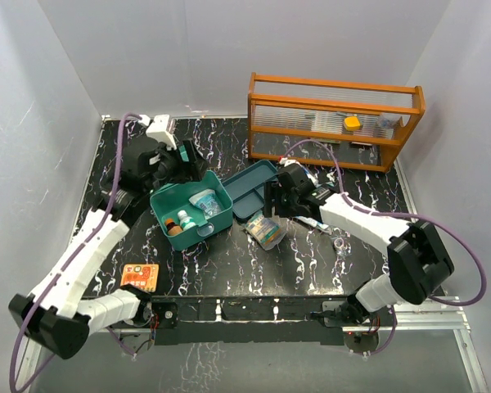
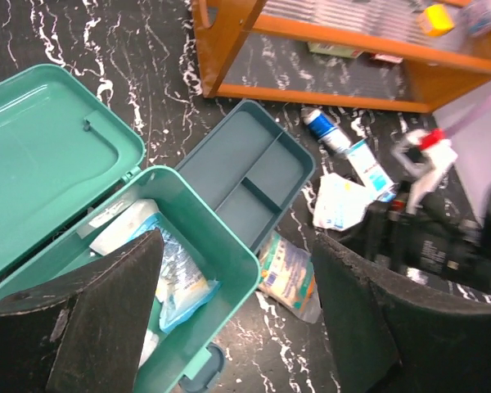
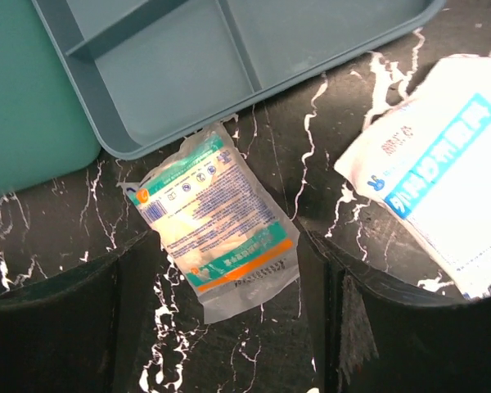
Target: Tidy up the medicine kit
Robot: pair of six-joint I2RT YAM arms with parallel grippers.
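Lying beside smooth teal tray (image 3: 188, 74): crinkly plastic pouch (image 3: 217, 221).

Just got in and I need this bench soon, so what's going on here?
Two robot arms are sorting a teal medicine kit. It stands open with small bottles and a blue pouch inside, and the left gripper hovers open above it, holding nothing. The empty insert tray lies on the table beside it. The right gripper is open over a sealed packet lying just off the tray's edge, not yet gripped. A white and blue carton is loose nearby.
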